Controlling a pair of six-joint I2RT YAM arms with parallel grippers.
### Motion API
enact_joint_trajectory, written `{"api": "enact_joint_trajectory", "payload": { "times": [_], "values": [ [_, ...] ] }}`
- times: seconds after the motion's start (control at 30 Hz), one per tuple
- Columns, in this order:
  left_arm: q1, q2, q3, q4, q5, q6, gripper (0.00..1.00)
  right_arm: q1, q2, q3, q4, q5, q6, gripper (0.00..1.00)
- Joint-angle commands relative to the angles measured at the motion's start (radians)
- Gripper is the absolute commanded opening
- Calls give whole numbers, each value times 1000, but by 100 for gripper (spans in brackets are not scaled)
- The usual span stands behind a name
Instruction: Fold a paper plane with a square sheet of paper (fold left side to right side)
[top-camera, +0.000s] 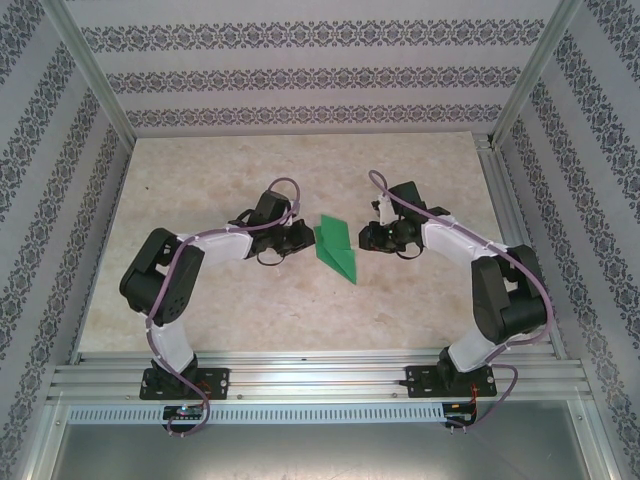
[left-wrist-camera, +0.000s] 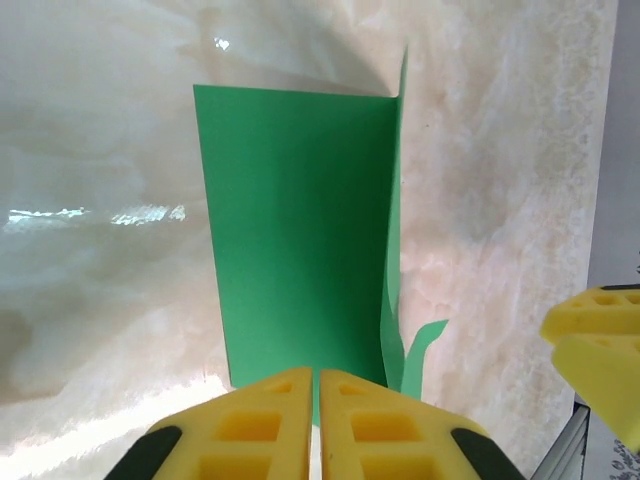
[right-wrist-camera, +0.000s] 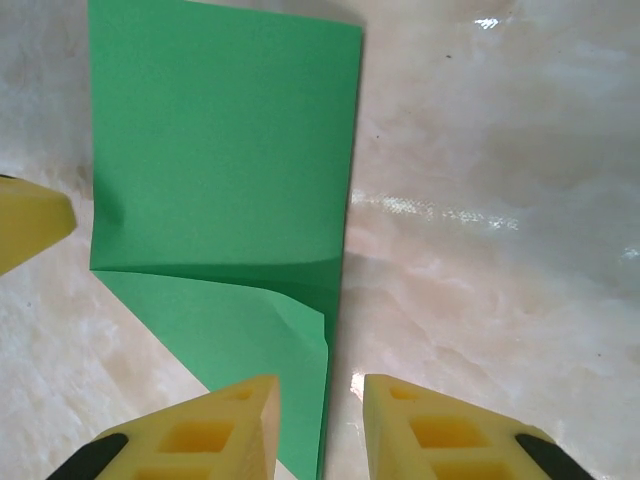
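Folded square sheet of paper (top-camera: 335, 247) lies at table (top-camera: 300, 310) centre. Left gripper (top-camera: 303, 237) at its 9 o'clock, shut, holding nothing. Right gripper (top-camera: 366, 238) at 3 o'clock, narrowly parted, nothing between fingers.

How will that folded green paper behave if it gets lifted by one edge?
Probably floppy: the folded green paper is thin, and in the left wrist view one side stands up and curves. Likely very light, so a push may slide it across the glossy table instead of bending it. Its creases look soft and may spring open.
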Motion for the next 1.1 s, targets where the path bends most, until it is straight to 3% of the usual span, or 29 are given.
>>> {"api": "enact_joint_trajectory", "payload": {
  "times": [0.0,0.07,0.3,0.57,0.73,1.07],
  "values": [
    [-10,-56,-27,-76,-48,56,11,-3,-39,-24,26,8,0,29],
    [-10,-70,-34,-84,-58,56,13,-3,-46,-29,24,13,0,31],
    [-21,-7,22,-36,4,22,38,-3,-56,-36,24,18,-1,34],
    [-38,103,115,-25,21,6,48,-3,-64,-48,22,18,1,35],
    [-46,146,144,-17,30,-1,46,-4,-62,-58,25,18,1,34],
    [-46,121,130,-13,0,-12,13,-4,-76,-81,25,13,3,32]
  ]
}}
